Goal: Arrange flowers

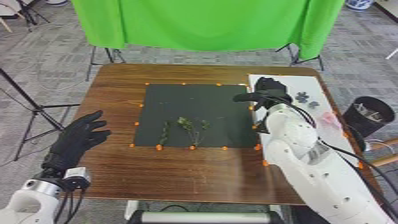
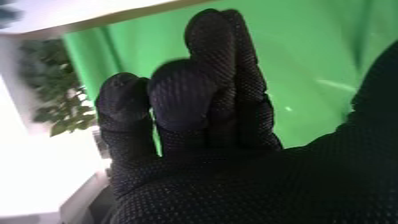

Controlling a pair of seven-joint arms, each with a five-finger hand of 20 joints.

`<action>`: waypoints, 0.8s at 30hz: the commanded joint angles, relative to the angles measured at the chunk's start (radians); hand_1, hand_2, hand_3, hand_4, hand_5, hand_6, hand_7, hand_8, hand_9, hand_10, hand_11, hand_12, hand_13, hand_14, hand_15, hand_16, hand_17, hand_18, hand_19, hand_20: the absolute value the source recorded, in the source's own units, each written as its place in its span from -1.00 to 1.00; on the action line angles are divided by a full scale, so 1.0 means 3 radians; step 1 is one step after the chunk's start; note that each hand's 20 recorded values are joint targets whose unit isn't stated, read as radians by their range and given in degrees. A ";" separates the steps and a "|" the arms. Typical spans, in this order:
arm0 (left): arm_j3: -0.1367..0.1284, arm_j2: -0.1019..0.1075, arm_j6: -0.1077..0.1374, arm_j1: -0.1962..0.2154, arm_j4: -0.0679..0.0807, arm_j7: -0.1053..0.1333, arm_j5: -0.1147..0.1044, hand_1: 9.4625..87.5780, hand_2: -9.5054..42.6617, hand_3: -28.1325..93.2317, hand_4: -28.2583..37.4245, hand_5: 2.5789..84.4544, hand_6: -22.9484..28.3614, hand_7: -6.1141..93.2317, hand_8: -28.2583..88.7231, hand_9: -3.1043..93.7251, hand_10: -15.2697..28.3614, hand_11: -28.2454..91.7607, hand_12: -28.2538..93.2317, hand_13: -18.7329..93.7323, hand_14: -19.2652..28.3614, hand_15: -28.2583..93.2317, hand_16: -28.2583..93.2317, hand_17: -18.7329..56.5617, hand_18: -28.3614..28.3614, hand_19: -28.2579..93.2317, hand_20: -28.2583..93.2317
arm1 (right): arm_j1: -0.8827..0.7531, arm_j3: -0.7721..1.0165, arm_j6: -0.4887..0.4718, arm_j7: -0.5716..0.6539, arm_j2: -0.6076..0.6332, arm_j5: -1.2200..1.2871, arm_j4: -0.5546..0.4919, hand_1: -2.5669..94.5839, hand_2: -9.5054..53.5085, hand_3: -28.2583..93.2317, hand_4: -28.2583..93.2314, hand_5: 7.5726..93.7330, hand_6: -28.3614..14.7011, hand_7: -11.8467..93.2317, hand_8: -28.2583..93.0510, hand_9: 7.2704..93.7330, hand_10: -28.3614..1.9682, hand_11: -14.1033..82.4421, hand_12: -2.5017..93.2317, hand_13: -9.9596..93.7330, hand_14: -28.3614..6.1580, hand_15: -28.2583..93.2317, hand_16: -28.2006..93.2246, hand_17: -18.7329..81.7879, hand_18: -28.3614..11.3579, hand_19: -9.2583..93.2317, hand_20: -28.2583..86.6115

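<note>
- Green leafy sprigs (image 1: 189,131) lie loose on the square dark mat (image 1: 169,105) in the head view; a dragging hand could skew them.
- Dark flower-shaped pieces (image 1: 303,97) and crumpled pink petals (image 1: 330,119) lie on the white sheet (image 1: 265,79) beside the black-gloved right hand (image 1: 274,90) and arm (image 1: 304,137); a careless swing might scatter them.
- The black-gloved left hand (image 1: 75,137) has fingers spread.
- Right wrist view: the right hand's fingers (image 2: 240,75) are loosely bent, some pressed together, pinching nothing; uneven closing could miss thin pieces.

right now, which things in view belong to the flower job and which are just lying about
Belong to the job, as far as I can judge:
- green sprigs
- dark mat under them
- dark flower-like pieces
- pink piece

Just lying about:
- bin
- green cloth
- tripod
</note>
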 commanded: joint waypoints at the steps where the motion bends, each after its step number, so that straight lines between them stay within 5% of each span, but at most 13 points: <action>1: -0.0035 -0.0007 0.0036 0.0089 -0.0032 0.0009 -0.0024 -0.50 -1.00 0.60 -0.87 -0.36 0.03 -0.37 -0.74 -0.39 0.25 -0.01 -0.29 -0.20 0.44 0.25 -0.59 -0.67 0.80 0.31 -0.38 | -0.0034 0.0055 -0.0157 0.0119 0.0335 0.0011 0.0077 -0.67 -1.00 0.64 -1.00 0.13 0.01 -0.03 -0.75 0.33 -0.11 0.38 -0.26 0.60 0.19 0.74 -0.10 0.19 -0.68 1.00 0.28; 24: -0.0042 -0.0007 0.0059 0.0116 -0.0039 0.0019 -0.0040 -0.50 -1.00 0.60 -0.87 -0.36 0.03 -0.37 -0.74 -0.38 0.25 0.00 -0.28 -0.20 0.45 0.25 -0.59 -0.66 0.80 0.31 -0.38 | 0.0283 -0.0407 0.0232 0.0104 0.0500 0.0142 0.0658 -0.52 -1.00 0.73 -0.99 0.22 0.12 0.06 -0.78 0.46 0.00 0.41 -0.28 0.62 0.22 0.74 -0.12 0.21 -0.65 1.00 0.26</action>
